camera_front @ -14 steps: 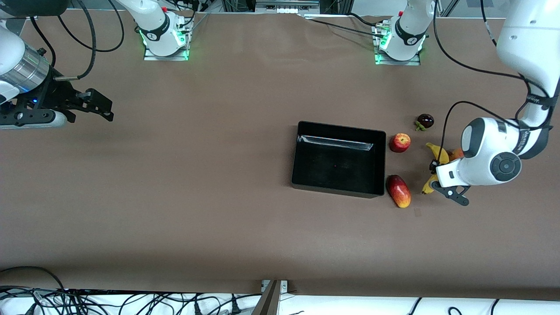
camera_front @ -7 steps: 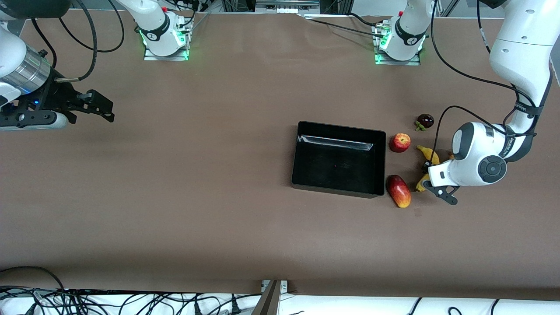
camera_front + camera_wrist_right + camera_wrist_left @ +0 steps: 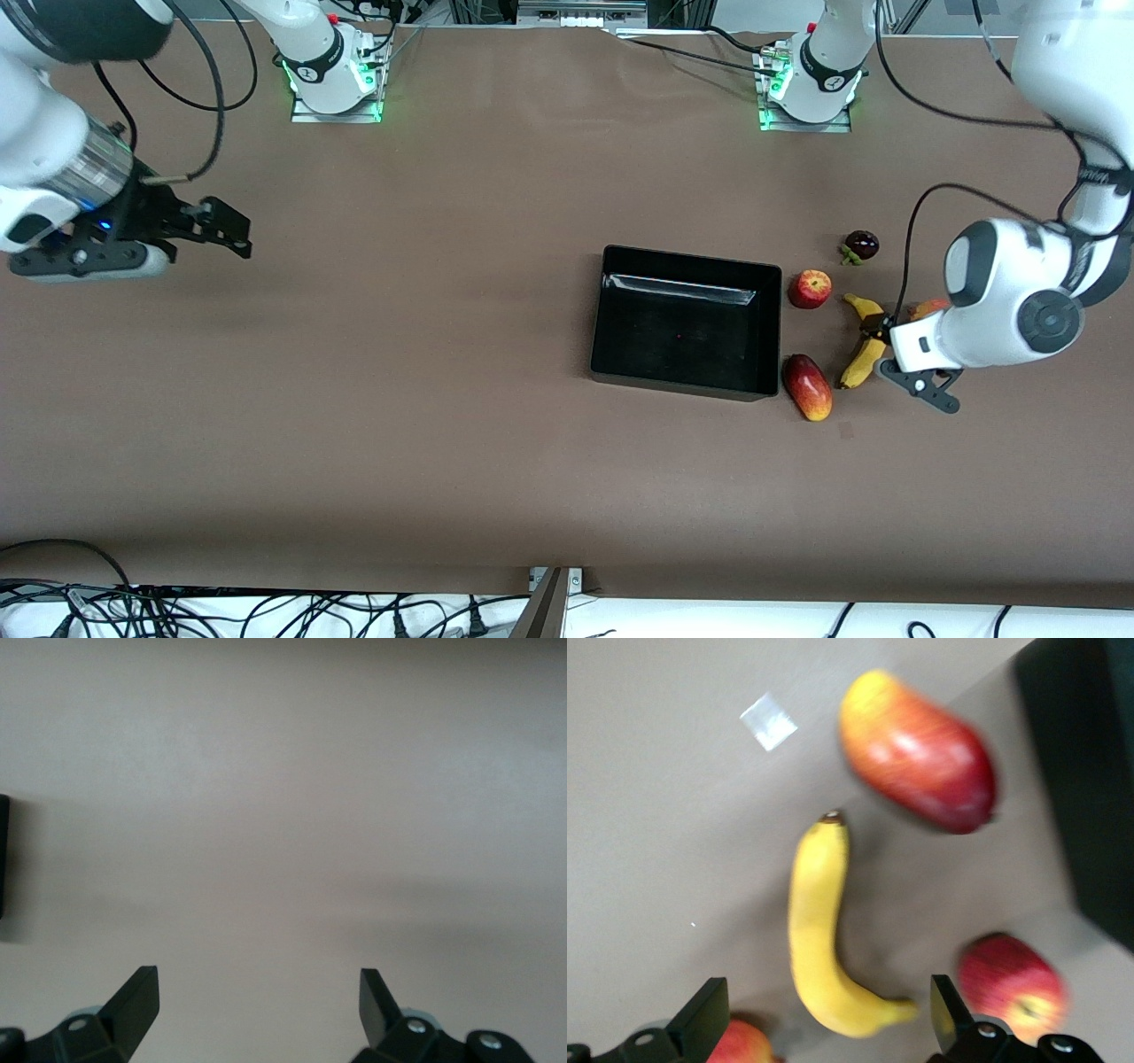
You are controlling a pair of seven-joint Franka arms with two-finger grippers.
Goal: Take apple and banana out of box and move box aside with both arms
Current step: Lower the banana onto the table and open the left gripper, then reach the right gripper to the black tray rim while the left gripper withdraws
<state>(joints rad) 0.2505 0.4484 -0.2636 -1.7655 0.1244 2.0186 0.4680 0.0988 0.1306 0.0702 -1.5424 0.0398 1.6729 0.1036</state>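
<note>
A high front camera faces both robot bases across the brown table point(image 3: 443, 443). The left wrist camera looks down closely on the long curved yellow banana point(image 3: 819, 930), also seen from the front point(image 3: 859, 341); the right wrist camera sees bare tabletop.

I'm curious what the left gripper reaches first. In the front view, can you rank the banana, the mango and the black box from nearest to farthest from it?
From the left gripper:
1. Banana, right beside it.
2. Mango, between the banana and the box.
3. Black box, toward the table's middle.
</note>
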